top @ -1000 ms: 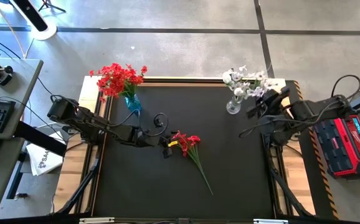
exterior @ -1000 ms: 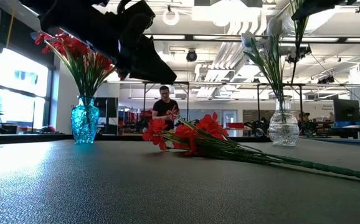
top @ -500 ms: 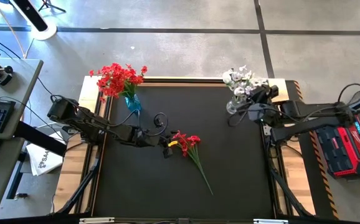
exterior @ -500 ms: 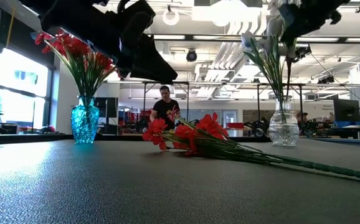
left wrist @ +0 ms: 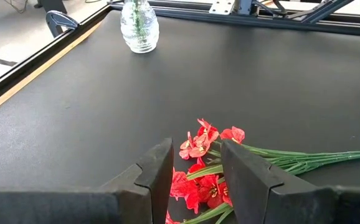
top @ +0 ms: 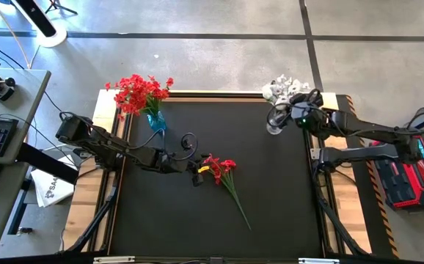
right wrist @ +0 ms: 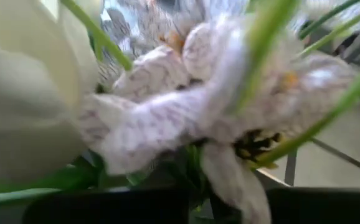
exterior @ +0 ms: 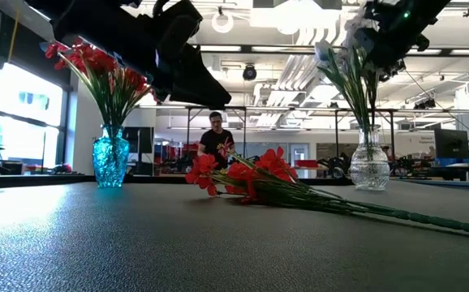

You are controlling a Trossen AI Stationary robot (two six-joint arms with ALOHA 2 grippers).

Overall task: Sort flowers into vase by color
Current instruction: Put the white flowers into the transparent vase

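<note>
Two claws in view. Left claw (top: pixel 195 174) fingers apart, low over red sprig (top: pixel 219 170) lying mid-desk (top: pixel 271 205). Right claw (top: pixel 298 115) above clear vase (top: pixel 274 125) w/ white flowers (top: pixel 280 89); can't tell fingers. Red bunch (top: pixel 137 93) stands in blue vase (top: pixel 156 121), far-left corner.
</note>
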